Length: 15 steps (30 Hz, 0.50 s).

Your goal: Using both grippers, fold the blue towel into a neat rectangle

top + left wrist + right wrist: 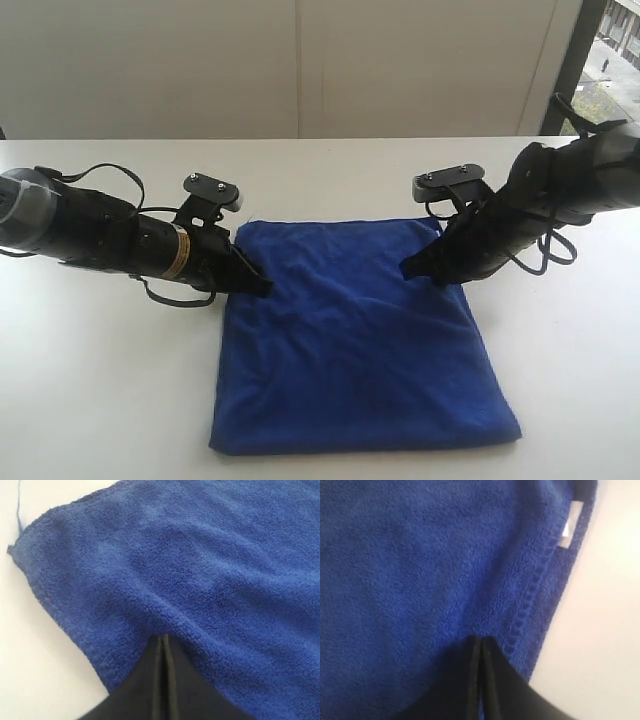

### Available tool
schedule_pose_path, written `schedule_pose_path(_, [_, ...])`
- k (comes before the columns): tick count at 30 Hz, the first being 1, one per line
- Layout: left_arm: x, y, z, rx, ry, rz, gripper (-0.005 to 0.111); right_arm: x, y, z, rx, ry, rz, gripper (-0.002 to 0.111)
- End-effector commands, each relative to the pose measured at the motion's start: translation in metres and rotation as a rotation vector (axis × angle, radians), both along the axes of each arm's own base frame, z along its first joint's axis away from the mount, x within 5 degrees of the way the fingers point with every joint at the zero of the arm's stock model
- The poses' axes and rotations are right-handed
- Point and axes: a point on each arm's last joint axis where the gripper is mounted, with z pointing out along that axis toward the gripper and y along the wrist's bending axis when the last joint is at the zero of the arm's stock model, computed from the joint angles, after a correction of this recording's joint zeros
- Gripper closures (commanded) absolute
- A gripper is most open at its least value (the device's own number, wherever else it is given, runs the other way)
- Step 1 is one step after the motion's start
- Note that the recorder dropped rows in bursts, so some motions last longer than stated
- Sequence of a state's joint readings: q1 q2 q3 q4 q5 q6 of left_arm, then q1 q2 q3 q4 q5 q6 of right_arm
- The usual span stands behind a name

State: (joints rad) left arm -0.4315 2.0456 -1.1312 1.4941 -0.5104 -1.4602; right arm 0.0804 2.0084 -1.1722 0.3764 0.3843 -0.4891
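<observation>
Deep-blue soft microfibre towel [355, 340] lies flat on the white desk [90, 390] and looks folded to a near-rectangle. Black metal pincer left hand [262, 287] and right hand [408, 270] are both closed, tips on the towel's side edges. Cloth most likely pinched in the left hand. Remaining: perhaps tidying or withdrawal.

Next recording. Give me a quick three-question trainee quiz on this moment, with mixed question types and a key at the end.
1. True or false: the left gripper and the right gripper both have their jaws shut, with their tips at opposite side edges of the blue towel.
2. Multiple choice: which wrist view shows the towel's white label? A) left B) right C) both
3. Fill in: the towel lies flat on a ___ table.

Key: 1 true; 2 B; 3 white.
</observation>
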Motion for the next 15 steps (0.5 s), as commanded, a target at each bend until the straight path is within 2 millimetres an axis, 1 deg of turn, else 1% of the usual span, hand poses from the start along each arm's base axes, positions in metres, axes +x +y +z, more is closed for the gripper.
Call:
schedule_pose_path(1, [0.0004,0.0049,-0.0077,0.085,-0.013,-0.001,0.107,0.0019,-0.0092,0.001,-0.032,-0.011,0.005,0.108])
schedule_pose_path(6, [-0.0001,0.0057,-0.0077,0.104,-0.017,-0.014,0.107,0.0019,-0.0185,0.0006,-0.025,0.002,-0.04,0.108])
schedule_pose_path(11, [-0.0002,0.0071,-0.0081,0.126,-0.018,-0.016,0.107,0.0016,-0.019,0.0004,-0.03,0.005,-0.035,0.108])
schedule_pose_path(15, [0.0003,0.0082,-0.0047,0.13,-0.026,-0.013,0.107,0.0013,-0.0191,0.0002,-0.034,0.008,-0.031,0.108])
